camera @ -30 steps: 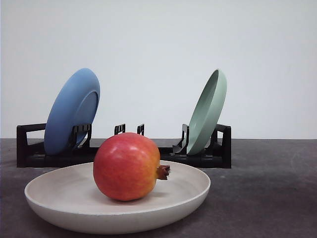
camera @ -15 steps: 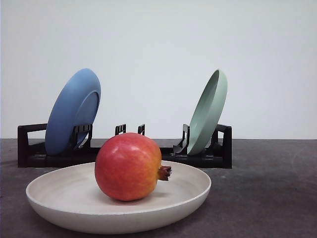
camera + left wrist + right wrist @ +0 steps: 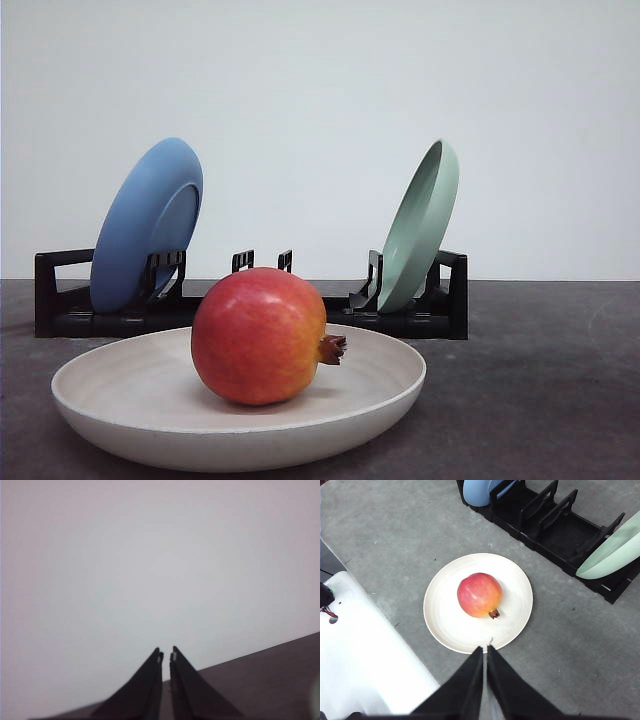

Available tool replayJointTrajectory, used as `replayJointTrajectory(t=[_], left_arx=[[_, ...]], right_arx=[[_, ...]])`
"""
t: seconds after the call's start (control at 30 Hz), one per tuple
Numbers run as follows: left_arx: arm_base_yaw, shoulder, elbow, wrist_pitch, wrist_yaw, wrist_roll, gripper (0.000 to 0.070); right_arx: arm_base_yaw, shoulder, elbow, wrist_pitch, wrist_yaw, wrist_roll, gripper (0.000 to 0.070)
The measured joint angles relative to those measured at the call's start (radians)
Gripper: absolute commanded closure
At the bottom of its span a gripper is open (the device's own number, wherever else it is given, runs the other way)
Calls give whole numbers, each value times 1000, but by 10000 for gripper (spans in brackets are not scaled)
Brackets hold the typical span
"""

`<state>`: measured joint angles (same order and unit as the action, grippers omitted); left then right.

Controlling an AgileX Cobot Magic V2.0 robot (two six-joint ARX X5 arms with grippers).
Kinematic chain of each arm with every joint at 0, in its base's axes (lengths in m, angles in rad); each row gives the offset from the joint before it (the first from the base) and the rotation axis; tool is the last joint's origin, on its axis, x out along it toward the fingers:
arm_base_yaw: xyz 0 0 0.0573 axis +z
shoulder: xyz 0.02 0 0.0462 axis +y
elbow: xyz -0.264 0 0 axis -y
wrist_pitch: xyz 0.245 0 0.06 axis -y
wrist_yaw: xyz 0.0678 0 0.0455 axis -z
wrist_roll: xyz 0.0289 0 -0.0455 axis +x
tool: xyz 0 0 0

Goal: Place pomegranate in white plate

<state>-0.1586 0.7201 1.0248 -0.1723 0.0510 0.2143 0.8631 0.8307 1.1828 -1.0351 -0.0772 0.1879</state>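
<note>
Pomegranate (image 3: 479, 594) sits mid white plate (image 3: 442, 625), crown sideways; job looks done, both my jaws pinched together, holding nothing.

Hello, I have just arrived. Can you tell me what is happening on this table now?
Nothing is being held. The round red-orange pomegranate lies inside the wide off-white plate, its crown pointing sideways. The right end effector is shut and empty above the plate's edge; the left end effector is also shut, away from the fruit. Behind, a blue plate and a pale green plate lean in a black rack.

left pincer (image 3: 166, 656) closed, right pincer (image 3: 485, 650) closed
</note>
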Motion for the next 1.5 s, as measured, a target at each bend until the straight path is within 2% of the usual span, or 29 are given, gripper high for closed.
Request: replayJointTrajectory(t=[0.17, 0.3, 0.47, 0.77, 1.03, 1.37, 1.5], left_arx=[[132, -165, -216, 61, 1, 3, 696], [188, -296, -395, 104, 1, 3, 696], [213, -415, -577, 100, 1, 2, 696], [216, -543, -792, 102, 1, -32, 696], [216, -614, -923, 88, 1, -65, 696], [216, -697, -991, -39, 0, -73, 696], [216, -716, -991, -42, -1, -73, 696]], right_arx=[[0, 0, 0, 0, 0, 0, 696], [0, 0, 0, 0, 0, 0, 696], [0, 0, 0, 0, 0, 0, 696], [0, 0, 0, 0, 0, 0, 696], [0, 0, 0, 0, 0, 0, 696], [0, 0, 0, 0, 0, 0, 696], [0, 0, 0, 0, 0, 0, 696]])
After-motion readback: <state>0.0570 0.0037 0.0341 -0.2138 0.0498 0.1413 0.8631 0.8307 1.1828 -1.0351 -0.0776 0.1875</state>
